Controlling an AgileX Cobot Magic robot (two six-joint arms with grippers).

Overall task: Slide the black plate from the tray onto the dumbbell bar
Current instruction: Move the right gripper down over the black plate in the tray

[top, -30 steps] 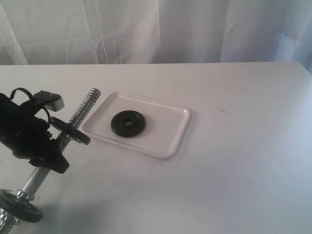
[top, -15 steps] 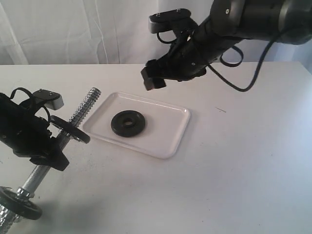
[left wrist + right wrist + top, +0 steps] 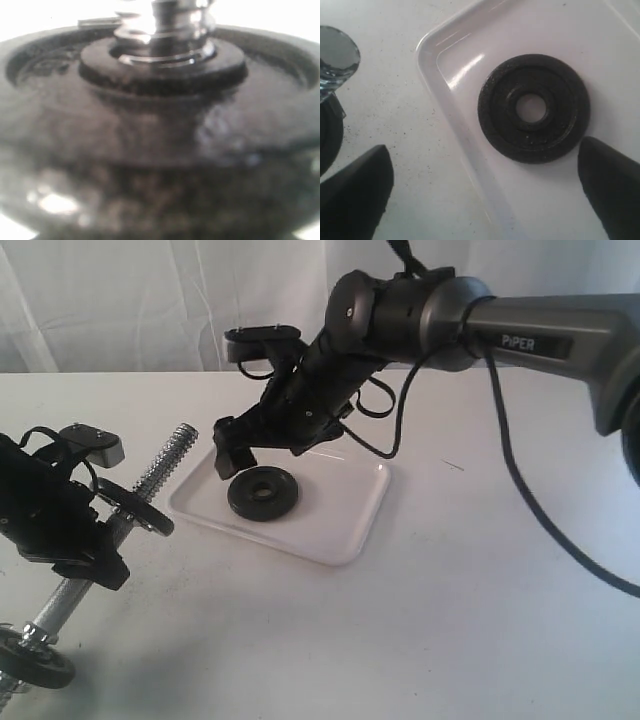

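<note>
**Black plate in tray, right gripper open above it**

Container: the tray (image 3: pixel 345 532) sits flat on the white table (image 3: pixel 480 610). It holds one item only, the black plate (image 3: pixel 262 493). The plate lies flat on the tray floor, hole up, in the half of the tray nearer the dumbbell bar (image 3: pixel 166 466). In the right wrist view the plate (image 3: pixel 534 108) is clear of the tray's rim (image 3: pixel 451 116), with a strip of bare glossy floor between them.

Right gripper (image 3: pixel 233 450): it hangs over the tray's corner on the bar side, just above the plate. The jaws stand wide apart and hold nothing. In the right wrist view, the right gripper (image 3: pixel 483 167) has one finger over the table outside the tray rim and the other over the tray floor beside the plate. Neither finger touches the plate.

Left gripper (image 3: pixel 88 540): it is off the tray, on the table side beyond the tray's short edge. It is clamped on the smooth middle of the bar. The bar is tilted, with its bare threaded end pointing up toward the tray's near corner but not touching it.

Bar load: one black disc (image 3: pixel 136 506) sits on the bar just tray-side of the left gripper. A second disc (image 3: pixel 36 661) sits at the bar's far, low end. The left wrist view is filled by a blurred disc (image 3: pixel 160 150) with a chrome collar (image 3: pixel 161 30) at its hole.
</note>
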